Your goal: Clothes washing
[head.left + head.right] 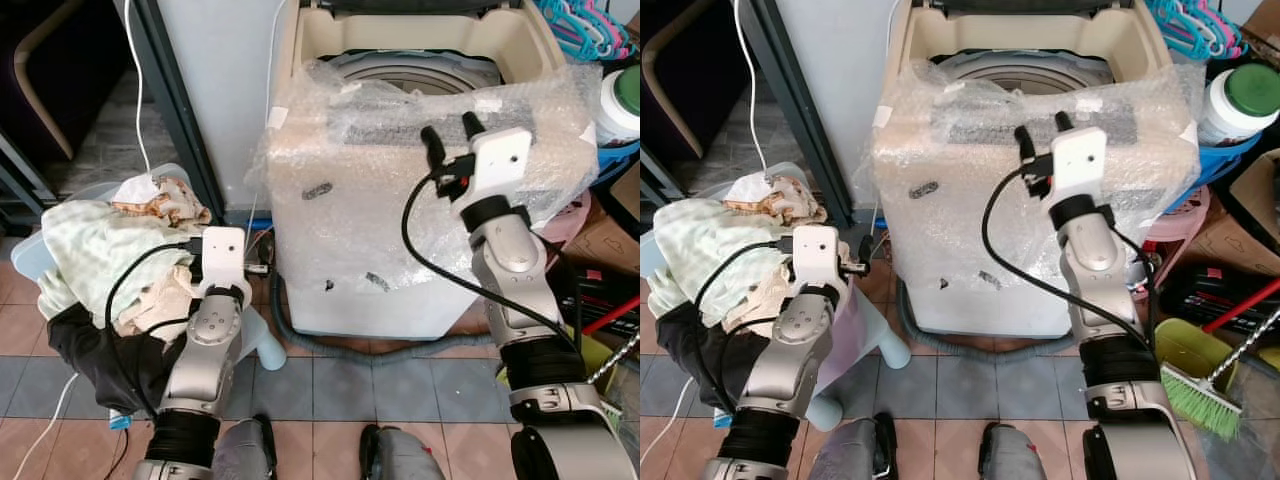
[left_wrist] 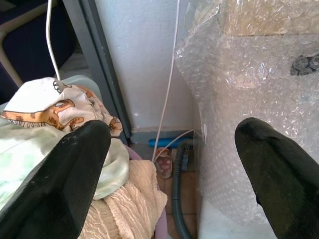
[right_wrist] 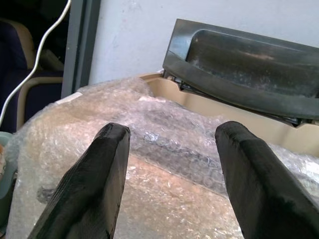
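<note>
Beside washing machine (image 1: 400, 230): clothes pile (image 1: 100, 250) by spread left end effector (image 1: 868, 250); right end effector (image 1: 452, 132) spread above.

A cream top-loading washing machine (image 1: 400, 250) stands on the tiled floor, wrapped in bubble wrap, its lid raised and drum open. To its left, a heap of clothes (image 1: 100, 260), pale green, beige, patterned and black, overflows a light-purple basket (image 1: 25, 255).

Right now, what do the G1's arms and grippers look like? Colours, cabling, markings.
Both arms are silver metal segments with black joint bands. Each wrist carries a white boxy camera block, and a black cable loops from it down the arm. Left gripper and right gripper each have two long matte black fingers. No markings are legible.
</note>
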Tool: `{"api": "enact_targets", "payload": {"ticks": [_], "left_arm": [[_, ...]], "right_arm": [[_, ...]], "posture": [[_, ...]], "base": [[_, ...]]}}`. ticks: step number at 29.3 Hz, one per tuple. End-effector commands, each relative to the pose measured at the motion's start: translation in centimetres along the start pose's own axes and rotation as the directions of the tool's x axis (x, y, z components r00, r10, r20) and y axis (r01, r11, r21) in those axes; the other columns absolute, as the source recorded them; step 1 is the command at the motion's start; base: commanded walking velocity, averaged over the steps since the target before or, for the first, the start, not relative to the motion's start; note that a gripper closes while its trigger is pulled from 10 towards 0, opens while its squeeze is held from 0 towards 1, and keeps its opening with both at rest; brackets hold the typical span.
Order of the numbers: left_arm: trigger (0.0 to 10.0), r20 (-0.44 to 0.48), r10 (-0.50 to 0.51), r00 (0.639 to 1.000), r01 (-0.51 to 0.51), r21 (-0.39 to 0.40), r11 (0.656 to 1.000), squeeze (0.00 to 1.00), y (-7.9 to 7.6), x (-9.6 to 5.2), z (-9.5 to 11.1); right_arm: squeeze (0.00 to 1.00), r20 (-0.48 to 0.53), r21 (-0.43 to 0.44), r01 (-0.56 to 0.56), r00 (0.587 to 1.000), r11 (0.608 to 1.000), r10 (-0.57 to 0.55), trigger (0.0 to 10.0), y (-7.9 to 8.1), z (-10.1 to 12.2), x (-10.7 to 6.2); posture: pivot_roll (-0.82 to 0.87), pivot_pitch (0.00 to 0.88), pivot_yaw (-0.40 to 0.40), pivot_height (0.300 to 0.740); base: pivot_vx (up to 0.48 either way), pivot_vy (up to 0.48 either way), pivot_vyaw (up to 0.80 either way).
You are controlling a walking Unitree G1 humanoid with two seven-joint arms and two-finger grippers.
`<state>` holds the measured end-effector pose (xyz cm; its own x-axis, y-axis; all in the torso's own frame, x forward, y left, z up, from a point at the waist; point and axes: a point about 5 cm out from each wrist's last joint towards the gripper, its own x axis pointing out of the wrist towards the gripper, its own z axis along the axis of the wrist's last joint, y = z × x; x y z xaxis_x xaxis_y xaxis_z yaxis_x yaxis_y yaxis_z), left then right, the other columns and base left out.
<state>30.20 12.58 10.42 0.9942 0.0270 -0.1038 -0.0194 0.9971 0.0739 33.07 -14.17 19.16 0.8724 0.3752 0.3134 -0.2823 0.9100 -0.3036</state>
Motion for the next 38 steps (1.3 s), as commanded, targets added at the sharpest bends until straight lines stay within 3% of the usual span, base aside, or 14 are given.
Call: {"api": "enact_targets", "payload": {"ticks": [1, 8, 12, 14, 19, 20, 25, 38], "left_arm": [[10.0, 0.028, 0.020, 0.999, -0.020, 0.020, 1.000, 0.00, 0.5, 0.2, 0.6], [10.0, 0.048, 0.038, 0.998, -0.038, 0.005, 0.999, 0.00, 0.7, 0.3, 1.0], [10.0, 0.058, 0.034, 0.998, -0.035, 0.011, 0.999, 0.00, 0.6, -0.3, 0.8], [10.0, 0.057, 0.035, 0.998, -0.036, 0.012, 0.999, 0.00, 0.6, -0.4, 0.7], [10.0, 0.033, 0.053, 0.998, -0.053, -0.006, 0.999, 0.00, 0.6, -0.6, 0.1], [10.0, 0.032, 0.060, 0.998, -0.059, -0.007, 0.998, 0.00, 0.8, -0.5, 0.1], [10.0, 0.026, 0.066, 0.997, -0.067, 0.007, 0.998, 0.00, 1.4, -0.5, 0.0], [10.0, 0.021, 0.058, 0.998, -0.058, 0.003, 0.998, 0.00, 1.5, -0.3, -0.2]], "right_arm": [[1.00, 0.035, 0.002, -0.059, 0.998, 0.998, 0.059, 10.0, 1.1, 1.3, 0.3], [1.00, 0.015, 0.022, -0.124, 0.992, 0.992, 0.124, 10.0, 2.3, 1.4, -0.2], [1.00, -0.054, 0.036, -0.184, 0.981, 0.982, 0.186, 10.0, 3.5, 0.0, -2.5], [1.00, -0.064, 0.036, -0.188, 0.980, 0.982, 0.190, 10.0, 3.6, -0.2, -2.8], [1.00, -0.102, 0.049, -0.093, 0.990, 0.994, 0.098, 10.0, 3.9, -1.2, -3.7], [1.00, -0.126, 0.083, 0.005, 0.992, 0.997, 0.006, 10.0, 3.6, -1.6, -3.8], [1.00, -0.167, 0.080, 0.154, 0.976, 0.985, -0.139, 10.0, 2.8, -2.2, -4.4], [1.00, -0.206, 0.080, 0.215, 0.959, 0.973, -0.195, 10.0, 2.2, -3.0, -4.5]], "posture": [[-0.04, 0.130, 0.081, 0.740], [-0.04, 0.123, 0.086, 0.740], [-0.04, 0.108, 0.080, 0.740], [-0.04, 0.107, 0.079, 0.740], [-0.04, 0.101, 0.065, 0.740], [-0.03, 0.099, 0.062, 0.740], [-0.02, 0.099, 0.069, 0.740], [-0.03, 0.092, 0.062, 0.740]], "base": [[0.000, 0.000, 0.00], [0.000, 0.000, 0.57], [0.000, 0.000, 0.80], [0.000, 0.000, 0.80], [0.000, 0.000, 0.80], [0.000, 0.000, 0.80], [0.000, 0.000, 0.80], [0.000, 0.000, 0.74]]}}
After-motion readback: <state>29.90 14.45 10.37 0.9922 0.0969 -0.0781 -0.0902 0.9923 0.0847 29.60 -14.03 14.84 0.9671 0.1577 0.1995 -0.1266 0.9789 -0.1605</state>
